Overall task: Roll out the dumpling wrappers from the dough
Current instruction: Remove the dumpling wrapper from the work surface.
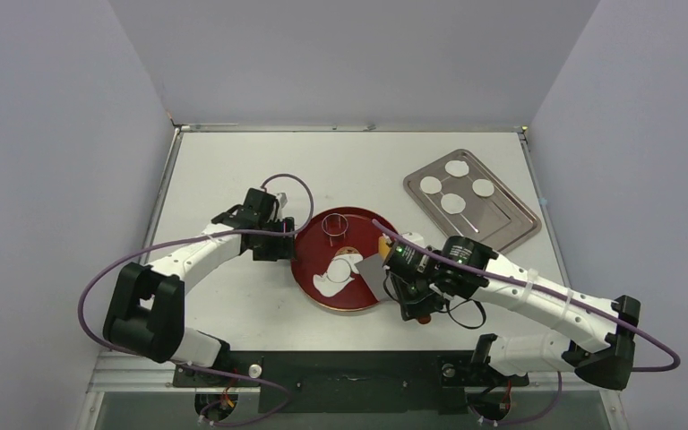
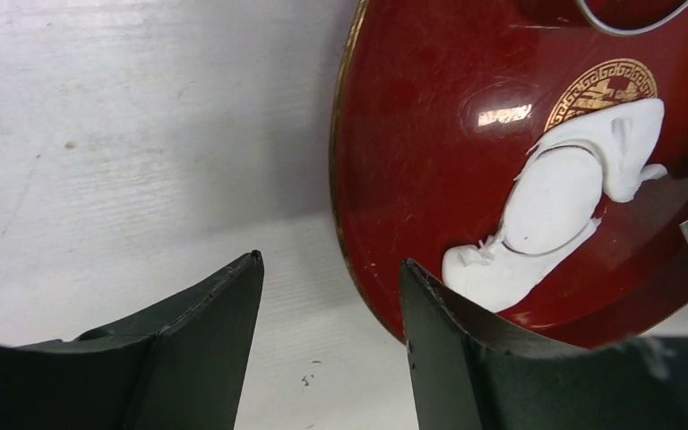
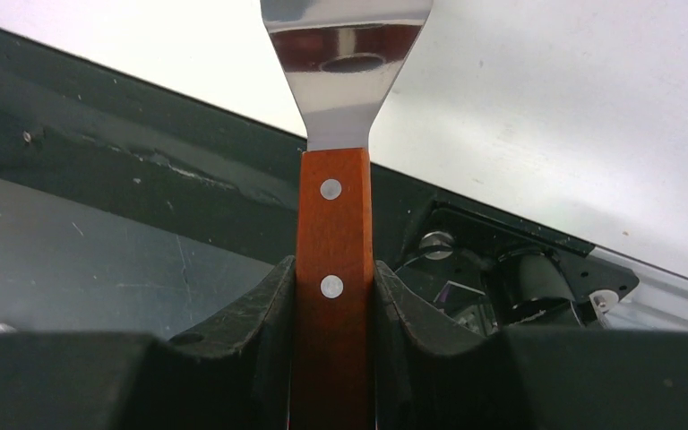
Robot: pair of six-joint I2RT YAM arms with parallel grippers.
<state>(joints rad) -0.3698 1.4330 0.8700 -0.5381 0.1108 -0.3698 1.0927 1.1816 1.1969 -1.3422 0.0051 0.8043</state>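
The dough (image 1: 339, 273) is a thin ragged white sheet on the red plate (image 1: 313, 255); it also shows in the left wrist view (image 2: 623, 143), where a round disc outline (image 2: 551, 202) is pressed into it. Several round white wrappers (image 1: 453, 203) lie on the metal tray (image 1: 502, 224). My left gripper (image 1: 276, 242) is open and empty, its fingers (image 2: 233, 305) straddling bare table beside the plate's left rim (image 2: 345, 224). My right gripper (image 1: 405, 291) is shut on the wooden handle (image 3: 333, 233) of a metal spatula, whose blade (image 1: 374, 270) rests over the plate's right side by the dough.
A wire ring cutter (image 1: 334, 224) lies on the plate's far part. An orange-brown object (image 1: 383, 244) lies at the plate's right edge, partly hidden by my right arm. The tray stands at the back right. The table's black front edge (image 3: 143, 188) shows in the right wrist view.
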